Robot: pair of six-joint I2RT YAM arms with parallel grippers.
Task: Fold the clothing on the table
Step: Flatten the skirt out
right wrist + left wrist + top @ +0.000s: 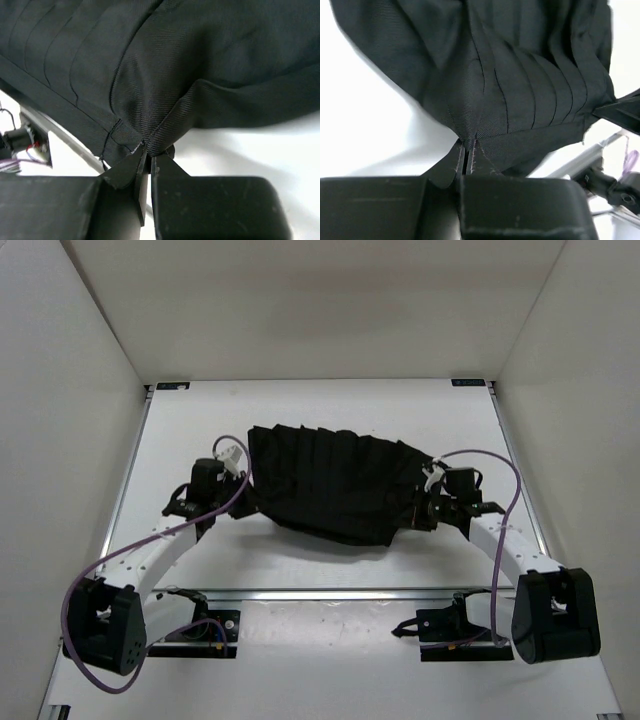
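Observation:
The clothing (335, 480), a black pleated skirt-like garment, hangs stretched between both arms over the middle of the white table (300, 400). My left gripper (238, 495) is shut on its left corner; in the left wrist view the jaws pinch a bunched fold of the clothing (510, 85) at the left gripper's (468, 150) tips. My right gripper (412, 512) is shut on the right corner. The right wrist view shows the hem of the clothing (165, 65) pinched in the right gripper (149, 150), with the fabric sagging toward the table below.
White enclosure walls (70, 360) close in the table on three sides. A silver rail (320, 594) runs along the near edge by the arm bases. Purple cables (500, 470) loop off both arms.

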